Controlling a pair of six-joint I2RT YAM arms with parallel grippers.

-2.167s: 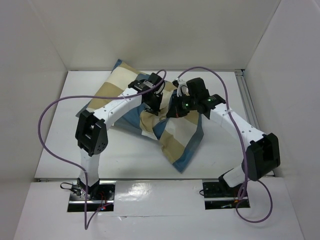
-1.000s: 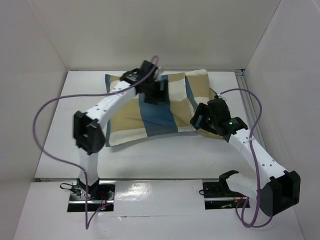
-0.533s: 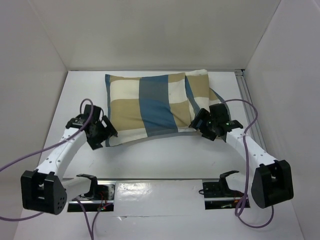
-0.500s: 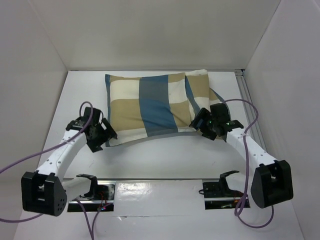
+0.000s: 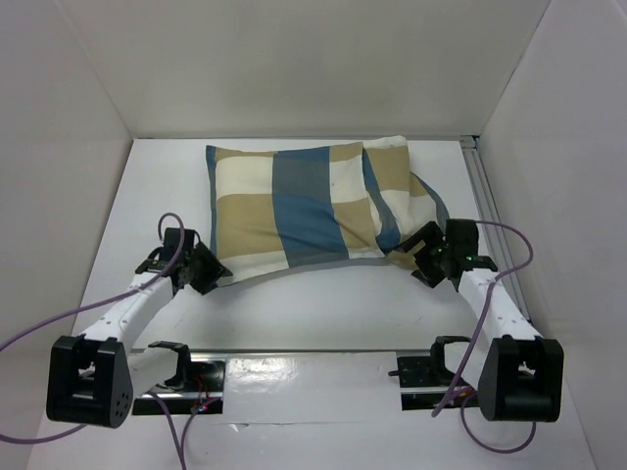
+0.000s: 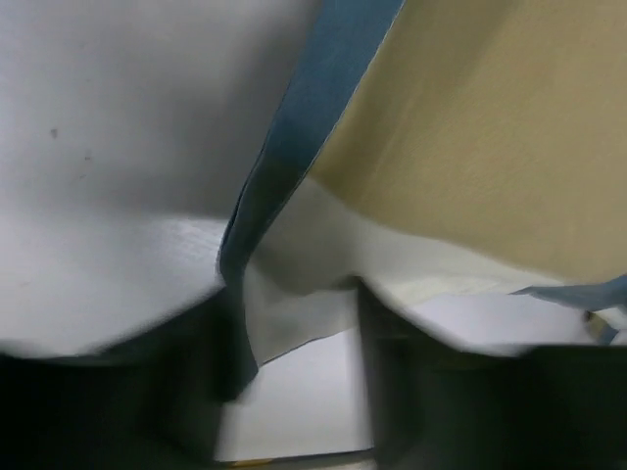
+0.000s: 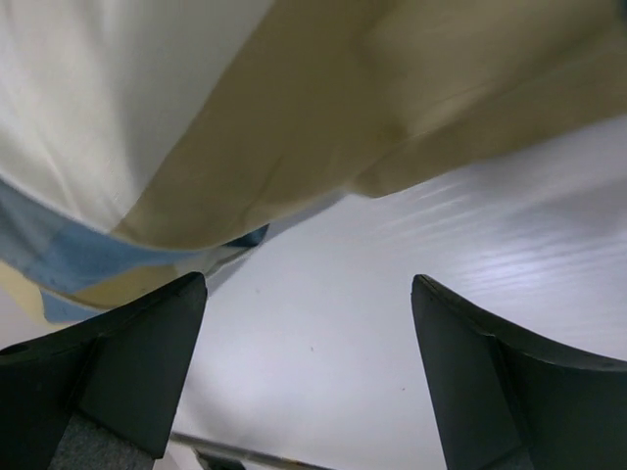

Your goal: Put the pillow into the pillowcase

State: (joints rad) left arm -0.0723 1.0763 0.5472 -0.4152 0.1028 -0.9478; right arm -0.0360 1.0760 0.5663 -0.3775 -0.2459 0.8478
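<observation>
Where the arms reach out low over the white table (image 5: 323, 308), the left gripper (image 5: 208, 267) is seen with its fingers apart. The near-left corner of the blue, tan and white checked fabric pillowcase (image 5: 294, 201) lies between them; contact cannot be told through the blur. The right gripper (image 5: 414, 253) is spread wide at the near-right corner, with nothing between its fingers. Beyond, the pillowcase is laid plump towards the far wall; the cream pillow itself cannot be made out.
</observation>
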